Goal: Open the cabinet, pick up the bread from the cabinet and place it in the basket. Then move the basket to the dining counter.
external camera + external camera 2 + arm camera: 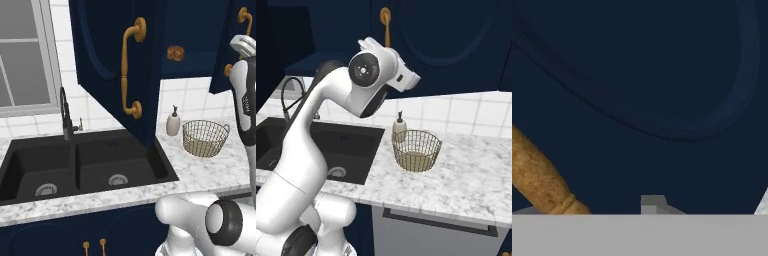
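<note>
Cabinet (115, 55): navy wall unit, arched-panel doors. Left door swung wide open toward cam in left base view, long curved brass handle (131, 70) on its face; hangs out over the sink edge. Second door at far right (235, 45), also ajar, brass handle near top.

Marble counter (210, 172) w/ black double sink (80, 165); dark faucet (65, 117) behind the divider, window (22, 55) on wall behind. Low navy cabinets below, small brass handles (94, 245).

Arm (321, 130): rises from lower left in right base view, elbow bent, wrist raised up to the cabinet door. In left base view forearm stands along right edge, in front of the right door.

Basket (205, 138): round tan wire mesh, upright on counter right of sink, small loop handle at rim. Looks to hold nothing. Also seen in right base view (416, 149).

Soap bottle (173, 122): white, just beside basket on sink side, near backsplash.

Bread (175, 53): small golden-brown bun, sits inside the open cabinet on the shelf, well above basket.

Hand view: close on navy door panel (662, 75) w/ arched groove; brass handle end (539, 180) crosses lower left. Gripper jaws: cannot tell if released or clenched; fingertips not clear.
</note>
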Tool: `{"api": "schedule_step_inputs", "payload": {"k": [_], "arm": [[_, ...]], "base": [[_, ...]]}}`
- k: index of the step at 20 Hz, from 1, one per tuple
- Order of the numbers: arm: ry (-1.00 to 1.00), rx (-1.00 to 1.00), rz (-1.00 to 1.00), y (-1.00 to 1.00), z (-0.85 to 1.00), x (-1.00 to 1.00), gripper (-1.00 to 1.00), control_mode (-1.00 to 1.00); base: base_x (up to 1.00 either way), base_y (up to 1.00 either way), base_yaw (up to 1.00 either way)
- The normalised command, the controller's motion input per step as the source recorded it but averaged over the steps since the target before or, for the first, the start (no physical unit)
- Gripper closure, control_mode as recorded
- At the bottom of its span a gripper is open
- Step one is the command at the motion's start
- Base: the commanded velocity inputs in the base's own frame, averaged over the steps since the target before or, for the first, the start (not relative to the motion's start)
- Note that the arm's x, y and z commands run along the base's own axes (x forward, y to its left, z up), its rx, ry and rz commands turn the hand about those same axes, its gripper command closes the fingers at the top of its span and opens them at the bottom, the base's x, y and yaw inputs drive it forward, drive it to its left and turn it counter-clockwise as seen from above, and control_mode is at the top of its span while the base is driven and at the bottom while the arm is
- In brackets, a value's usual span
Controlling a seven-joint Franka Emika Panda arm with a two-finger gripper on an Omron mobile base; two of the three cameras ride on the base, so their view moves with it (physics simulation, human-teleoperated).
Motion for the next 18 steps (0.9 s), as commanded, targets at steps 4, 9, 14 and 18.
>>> {"api": "schedule_step_inputs", "payload": {"k": [4,9,14,18], "arm": [[0.00,0.22,0.02,-1.00,0.01,-1.00,1.00,-1.00],[-0.07,0.18,0.00,-1.00,0.03,-1.00,1.00,-1.00],[-0.12,0.14,0.00,-1.00,0.03,-0.95,1.00,-1.00],[-0.18,0.10,0.00,-1.00,0.01,-0.88,1.00,-1.00]], "base": [[0.00,0.00,0.00],[0.00,0.00,0.00],[0.00,0.00,0.00],[0.00,0.00,0.00]]}}
